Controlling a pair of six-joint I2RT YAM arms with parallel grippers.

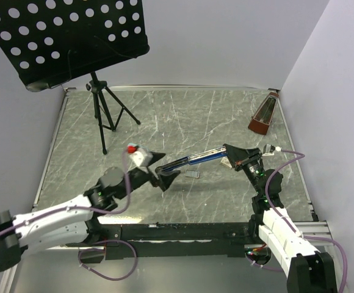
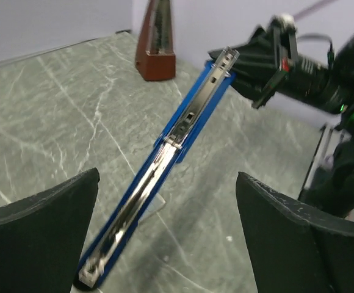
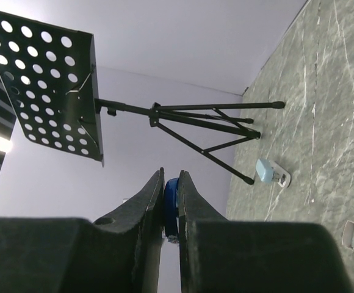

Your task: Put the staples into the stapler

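Right gripper [image 1: 227, 154] clamps the stapler's [image 1: 195, 160] right end; left gripper [image 1: 163, 168] spreads wide, untouching, around its left end; staples [image 1: 192, 175] lie just near.

Top: high at the near edge, looking down on the table [image 1: 195, 116]. Left wrist: close along the stapler [image 2: 186, 119], facing far right. Right wrist: rolled sideways, facing the music stand [image 3: 49, 91], shared with top.

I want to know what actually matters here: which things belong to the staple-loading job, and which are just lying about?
For the job:
stapler
small grey staples pack

Lying about:
music stand
metronome
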